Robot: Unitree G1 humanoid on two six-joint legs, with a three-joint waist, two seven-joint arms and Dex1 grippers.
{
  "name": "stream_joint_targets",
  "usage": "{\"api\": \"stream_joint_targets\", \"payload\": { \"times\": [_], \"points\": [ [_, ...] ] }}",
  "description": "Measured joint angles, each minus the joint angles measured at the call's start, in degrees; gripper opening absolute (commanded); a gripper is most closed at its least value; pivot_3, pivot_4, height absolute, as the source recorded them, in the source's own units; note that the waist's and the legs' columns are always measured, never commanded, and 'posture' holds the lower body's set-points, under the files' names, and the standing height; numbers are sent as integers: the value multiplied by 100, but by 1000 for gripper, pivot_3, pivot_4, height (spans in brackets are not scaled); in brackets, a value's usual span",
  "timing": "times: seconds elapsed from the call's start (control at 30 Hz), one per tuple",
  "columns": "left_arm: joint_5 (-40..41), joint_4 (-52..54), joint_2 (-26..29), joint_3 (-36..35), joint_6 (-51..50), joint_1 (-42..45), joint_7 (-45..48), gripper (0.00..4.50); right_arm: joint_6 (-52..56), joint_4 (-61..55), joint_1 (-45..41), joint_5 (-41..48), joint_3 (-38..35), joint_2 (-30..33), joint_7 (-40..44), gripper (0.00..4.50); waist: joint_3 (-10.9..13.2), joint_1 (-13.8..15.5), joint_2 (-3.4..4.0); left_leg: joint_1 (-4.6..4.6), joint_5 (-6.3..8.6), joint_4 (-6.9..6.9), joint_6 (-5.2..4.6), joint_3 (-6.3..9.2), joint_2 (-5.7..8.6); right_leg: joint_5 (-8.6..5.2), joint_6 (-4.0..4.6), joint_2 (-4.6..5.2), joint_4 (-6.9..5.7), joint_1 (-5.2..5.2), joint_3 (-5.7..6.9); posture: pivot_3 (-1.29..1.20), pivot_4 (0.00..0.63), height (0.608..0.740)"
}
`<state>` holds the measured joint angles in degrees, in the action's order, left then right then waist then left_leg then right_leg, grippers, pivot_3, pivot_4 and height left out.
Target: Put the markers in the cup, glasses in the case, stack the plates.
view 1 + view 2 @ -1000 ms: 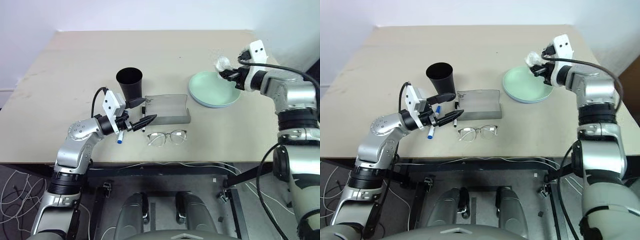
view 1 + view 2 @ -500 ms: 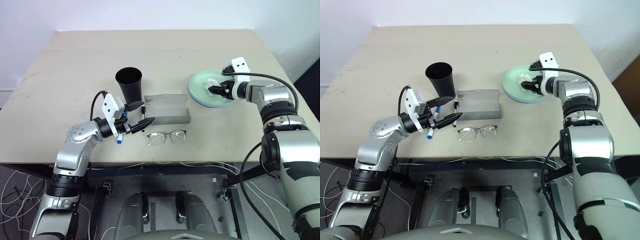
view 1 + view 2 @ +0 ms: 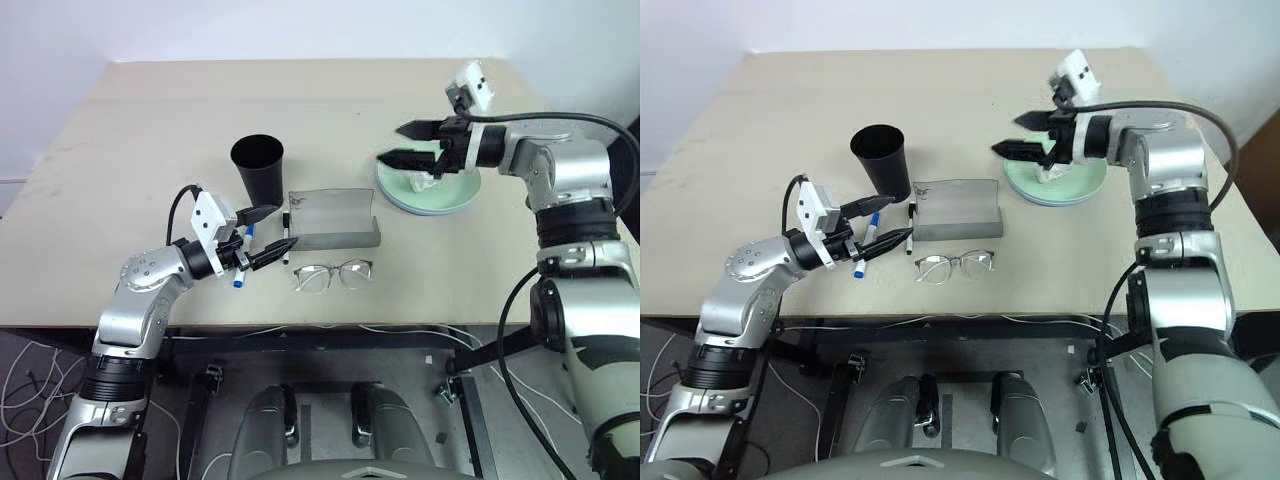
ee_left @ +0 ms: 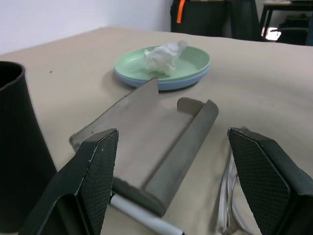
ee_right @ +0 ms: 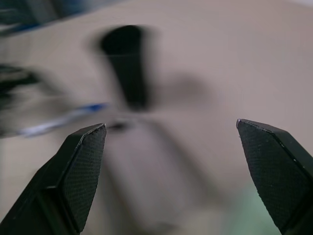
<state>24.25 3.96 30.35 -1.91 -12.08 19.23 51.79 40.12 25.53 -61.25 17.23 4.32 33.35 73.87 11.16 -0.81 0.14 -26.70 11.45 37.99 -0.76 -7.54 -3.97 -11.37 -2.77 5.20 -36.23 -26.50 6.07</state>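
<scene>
The right gripper (image 3: 402,144), jaws apart and empty, is partly hiding the crumpled paper (image 4: 164,55) sitting in the stacked plates (image 3: 452,197) at two o'clock. The left gripper (image 3: 272,232), jaws apart, is partly covering the markers (image 3: 868,243) at eight o'clock of the case (image 3: 335,219). The cup (image 3: 259,166) is standing empty; the glasses (image 3: 334,274) are lying at the case's six o'clock.

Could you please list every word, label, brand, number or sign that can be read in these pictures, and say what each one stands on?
None: no readable text anywhere.
Black cup: plain, no marking.
Grey case: no label visible.
Blue-capped marker and black-capped marker: any print on the barrels is too small to read.
Stacked plates: unmarked.
</scene>
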Motion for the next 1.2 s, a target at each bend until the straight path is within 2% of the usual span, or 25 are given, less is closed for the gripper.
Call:
{"api": "stream_joint_targets", "payload": {
  "times": [0.2,0.33,0.57,0.67,0.83,1.13,1.2],
  "points": [
    [0,-59,93,-113,27,-70,48,3746,925,-526,-29,195,1100,16,1042,4477,0,5,0,-2,7,3,9,0,1,-5,17,19,1,-2,2,0,150,713],
    [-1,-58,117,-123,27,-97,59,3746,1039,-498,-358,94,1958,28,1623,4477,0,0,0,-21,7,1,9,-2,2,-5,18,17,1,-23,2,0,150,713],
    [-32,-62,92,-122,88,-96,32,3746,797,273,-785,-139,3011,-425,1806,4477,0,-1,-1,-26,6,2,9,-7,6,-2,12,11,0,-27,3,0,150,713],
    [-13,-40,93,-127,134,-152,60,3746,481,778,-882,-370,3259,-714,1813,4477,0,-1,-1,-27,6,3,9,-12,7,1,8,10,0,-26,4,0,150,713],
    [6,-33,100,-130,135,-386,121,3746,175,1275,-994,-475,3469,-826,1813,4477,0,5,-1,-47,6,9,10,-11,7,5,1,11,0,-39,10,0,150,713],
    [151,118,110,-163,131,-516,311,3746,-67,1428,-1040,-491,3873,-976,1814,4477,0,0,-1,-47,6,9,10,-11,6,6,0,7,-1,-39,11,0,150,713],
    [152,162,128,-170,130,-534,312,3746,-125,1429,-1046,-500,3964,-975,1814,4093,0,1,-1,-47,6,10,10,-11,6,6,0,8,-1,-39,11,0,150,713]
  ]
}}
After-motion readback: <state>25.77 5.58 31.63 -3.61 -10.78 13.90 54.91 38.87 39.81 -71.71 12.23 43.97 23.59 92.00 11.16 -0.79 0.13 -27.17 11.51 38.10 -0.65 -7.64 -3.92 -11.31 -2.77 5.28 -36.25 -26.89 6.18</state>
